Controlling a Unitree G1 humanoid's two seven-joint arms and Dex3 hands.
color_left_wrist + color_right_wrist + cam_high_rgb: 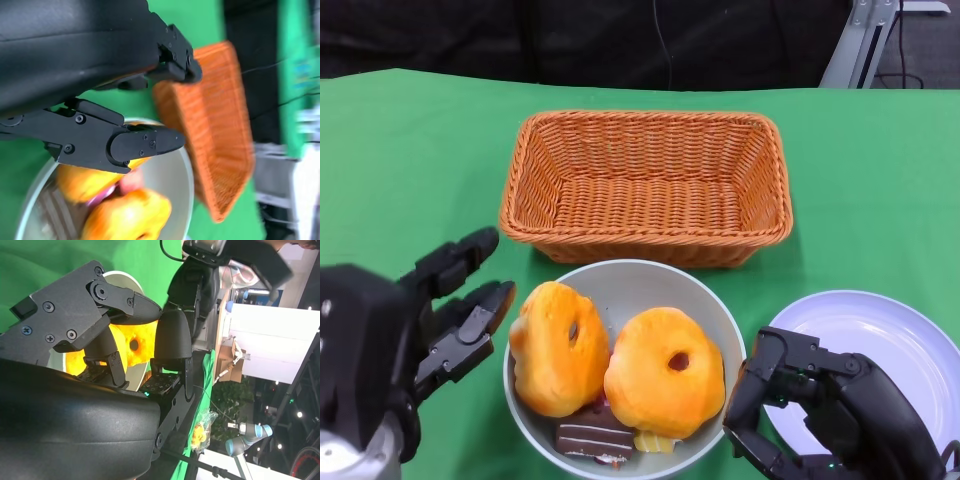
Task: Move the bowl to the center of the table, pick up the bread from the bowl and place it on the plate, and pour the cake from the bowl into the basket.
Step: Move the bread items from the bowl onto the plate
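A grey bowl (720,310) is set on the green desk (410,160), near its front edge and roughly midway between the two robot hands. Two orange ring-shaped pieces of bread are held in the bowl: the left bread (558,347) is stood on edge and leaned against the right bread (665,372), which is laid flatter with its hole turned upward. A dark cake (594,434) with pale stripes is lodged beneath the bread at the bowl's near side, and a small yellow cake piece (655,443) is seen just beside it. A woven orange basket (645,185) is placed directly behind the bowl, its front wall just beside the bowl's far rim. A white plate (880,345) is set to the right of the bowl, near but apart from it. The left robot hand (430,320) is positioned just beside the bowl's left rim, fingers spread and nothing grasped; whether the rim is touched cannot be told. The right robot hand (810,400) is placed between bowl and plate, partly over the plate's near edge, fingers curved toward the bowl's right rim with a gap between them and nothing grasped. In the right wrist view the bread is seen past the fingers (172,337).
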